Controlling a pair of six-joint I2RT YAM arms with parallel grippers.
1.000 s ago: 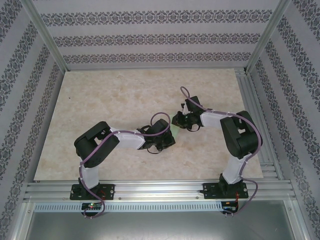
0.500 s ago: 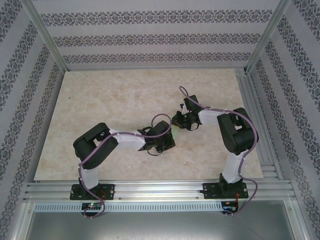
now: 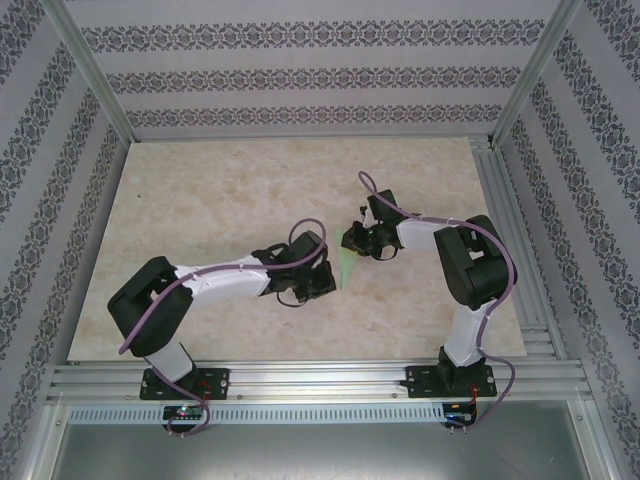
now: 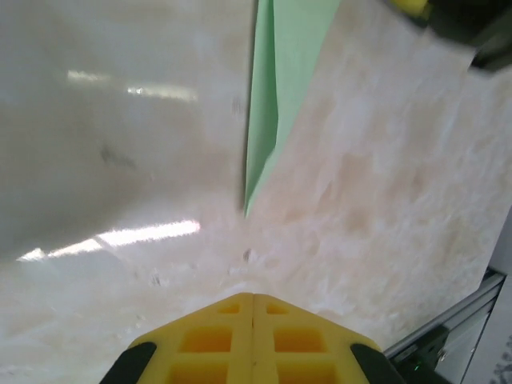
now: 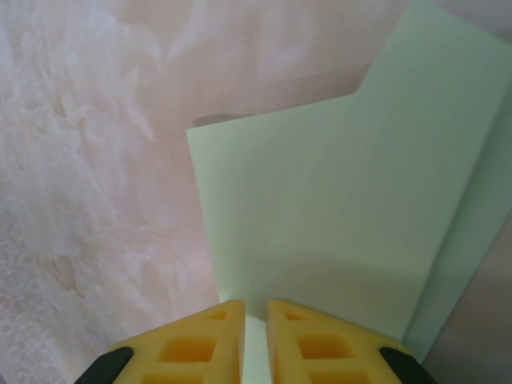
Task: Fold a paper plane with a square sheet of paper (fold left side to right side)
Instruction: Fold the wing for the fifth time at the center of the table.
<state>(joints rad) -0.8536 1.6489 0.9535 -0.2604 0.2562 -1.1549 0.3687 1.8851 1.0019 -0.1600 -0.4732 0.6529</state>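
Observation:
The square sheet of paper (image 3: 346,262), pale green and folded into a narrow wedge, lies flat on the marbled table (image 3: 200,200) between the two arms. In the left wrist view the paper (image 4: 276,80) points its tip at my left gripper (image 4: 254,300), which is shut, holds nothing, and sits a short way back from the tip. My left gripper (image 3: 322,284) is just left of the wedge. My right gripper (image 3: 352,240) is at the wide end. In its wrist view the right gripper (image 5: 255,308) has a narrow gap over the edge of the paper (image 5: 336,208), where one flap lies over another.
Patterned walls close in the table on three sides. Aluminium rails run along the right edge (image 3: 510,250) and the near edge (image 3: 320,380), where both arm bases are bolted. In the left wrist view the right gripper (image 4: 448,20) shows at the top right.
The left arm has swung its elbow out to the left and drawn its gripper slightly back, uncovering more of the green wedge. The right gripper's jaws have parted a little.

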